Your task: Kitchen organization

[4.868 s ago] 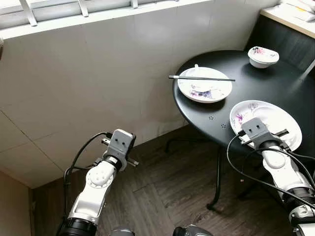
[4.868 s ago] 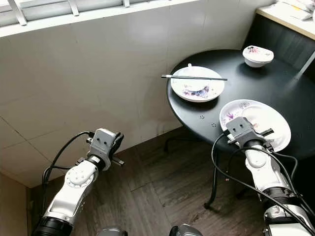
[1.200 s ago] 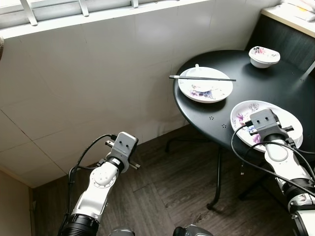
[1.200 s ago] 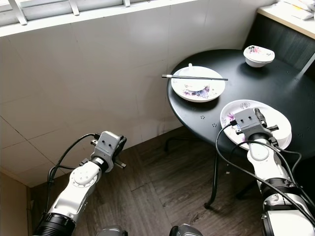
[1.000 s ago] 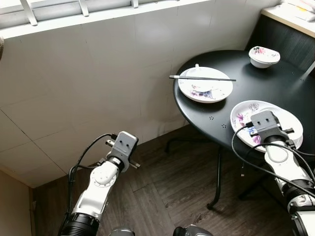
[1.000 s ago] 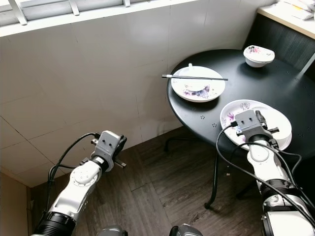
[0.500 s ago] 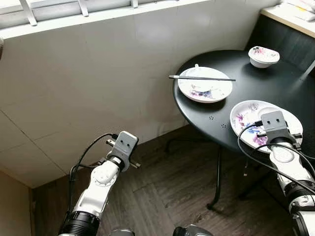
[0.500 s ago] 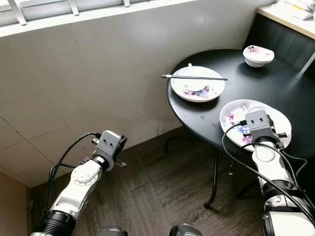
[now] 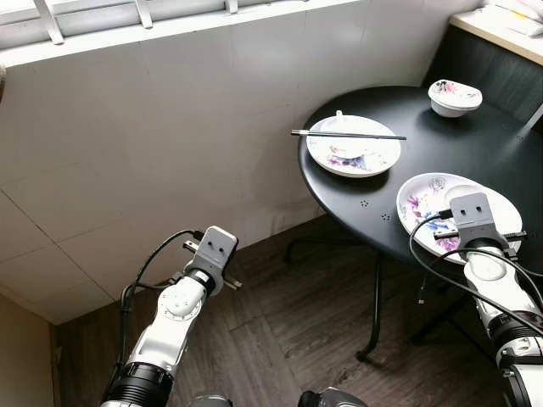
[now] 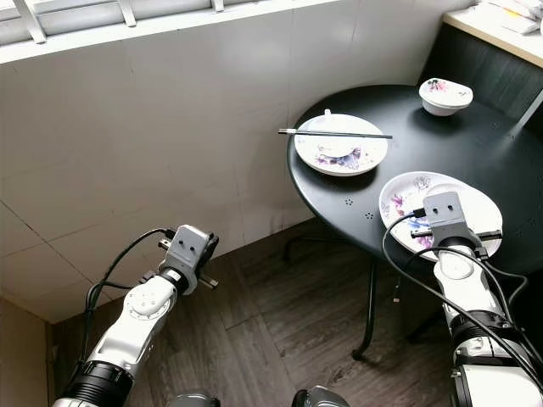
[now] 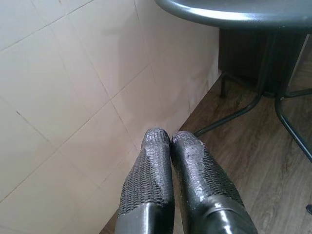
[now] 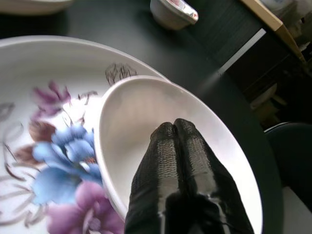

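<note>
A large floral plate [image 9: 422,200] lies at the near edge of the round black table [image 9: 475,144]. A smaller plain white dish [image 12: 146,122] rests on it. My right gripper [image 12: 174,125] is shut, its fingertips pressed together just over the inside of that dish, with nothing seen between them. In the eye views the right wrist [image 9: 472,212] covers the plate's middle. A second floral plate [image 9: 353,146] further back carries a pair of black chopsticks [image 9: 348,135]. A small floral bowl [image 9: 455,95] stands at the far side. My left gripper [image 11: 170,137] is shut and empty, low beside the tiled wall.
The white tiled wall [image 9: 170,127] runs along the left under a window sill. The table's thin metal legs [image 9: 375,297] stand on dark wood floor [image 9: 288,331]. A light counter [image 9: 501,30] over a dark cabinet sits at the back right.
My right gripper has moved from the plate's near left rim to the right, over the plate and the small dish. The left arm has sunk a little and otherwise holds still.
</note>
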